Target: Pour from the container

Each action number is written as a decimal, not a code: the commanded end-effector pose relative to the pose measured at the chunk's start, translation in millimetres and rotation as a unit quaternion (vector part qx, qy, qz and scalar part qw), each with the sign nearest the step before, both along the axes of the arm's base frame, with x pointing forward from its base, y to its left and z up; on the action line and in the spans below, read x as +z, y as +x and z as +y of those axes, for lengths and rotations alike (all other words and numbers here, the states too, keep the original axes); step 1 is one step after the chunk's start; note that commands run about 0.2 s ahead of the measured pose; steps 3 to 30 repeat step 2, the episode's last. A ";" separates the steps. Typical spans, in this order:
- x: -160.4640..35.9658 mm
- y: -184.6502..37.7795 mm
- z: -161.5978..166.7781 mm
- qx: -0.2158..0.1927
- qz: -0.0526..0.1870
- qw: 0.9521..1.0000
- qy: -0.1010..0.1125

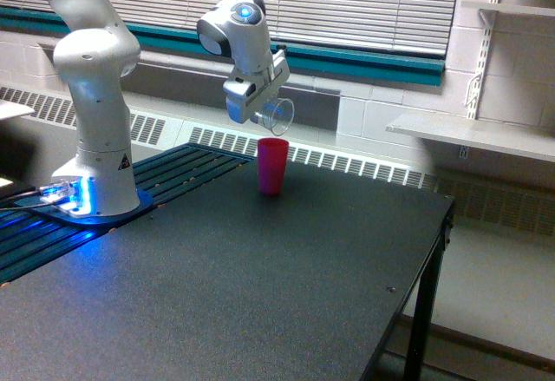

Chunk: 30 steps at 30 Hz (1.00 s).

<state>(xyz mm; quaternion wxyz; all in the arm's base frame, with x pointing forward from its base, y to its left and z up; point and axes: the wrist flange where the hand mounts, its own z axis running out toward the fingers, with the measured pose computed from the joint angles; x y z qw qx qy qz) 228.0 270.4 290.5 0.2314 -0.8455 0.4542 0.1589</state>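
The container [277, 114] is a small clear cup held in the air, tipped on its side with its mouth toward the exterior view's right. I cannot make out any contents in it. My gripper [267, 110] is shut on it, coming down from the upper left. Below it, a short gap away, an opaque pink cup [272, 165] stands upright on the black table [260, 277]. The container hangs just above the pink cup's rim and slightly to its right.
The arm's white base [94, 138] stands at the exterior view's left on a blue-lit mount. A slatted black section [173, 168] lies beside it. The table's edge [438, 225] drops off at the right. White wall shelves [468, 129] hang beyond it.
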 end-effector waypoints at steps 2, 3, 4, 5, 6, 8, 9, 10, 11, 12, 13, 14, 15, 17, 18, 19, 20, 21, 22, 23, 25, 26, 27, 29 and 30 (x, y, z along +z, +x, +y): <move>4.8 -1.0 2.0 -0.007 -0.004 1.000 -0.008; 4.8 -1.0 2.0 -0.007 -0.004 1.000 -0.008; 4.8 -1.0 2.0 -0.007 -0.004 1.000 -0.008; 4.8 -1.0 2.0 -0.007 -0.004 1.000 -0.008; 4.8 -1.0 2.0 -0.007 -0.004 1.000 -0.008; 4.8 -1.0 2.0 -0.007 -0.004 1.000 -0.008; 4.8 -1.0 2.0 -0.007 -0.004 1.000 -0.008; 4.8 -1.0 2.0 -0.007 -0.004 1.000 -0.008; 4.8 -1.0 2.0 -0.007 -0.004 1.000 -0.008; 4.8 -1.0 2.0 -0.007 -0.004 1.000 -0.008; 4.8 -1.0 2.0 -0.007 -0.004 1.000 -0.008; 4.8 -1.0 2.0 -0.007 -0.004 1.000 -0.008; 4.8 -1.0 2.0 -0.007 -0.004 1.000 -0.008; 4.8 -1.0 2.0 -0.007 -0.004 1.000 -0.008; 4.8 -1.0 2.0 -0.007 -0.004 1.000 -0.008; 4.8 -1.0 2.0 -0.007 -0.004 1.000 -0.008; 4.8 -1.0 2.0 -0.007 -0.004 1.000 -0.008; 4.8 -1.0 2.0 -0.007 -0.004 1.000 -0.008; 4.8 -1.0 2.0 -0.007 -0.004 1.000 -0.008; 4.8 -1.0 2.0 -0.007 -0.004 1.000 -0.008; 4.8 -1.0 2.0 -0.007 -0.004 1.000 -0.008; 4.8 -1.0 2.0 -0.007 -0.004 1.000 -0.008; 4.8 -1.0 2.0 -0.007 -0.004 1.000 -0.008; 4.8 -1.0 2.0 -0.007 -0.004 1.000 -0.008; 4.8 -1.0 2.0 -0.007 -0.004 1.000 -0.008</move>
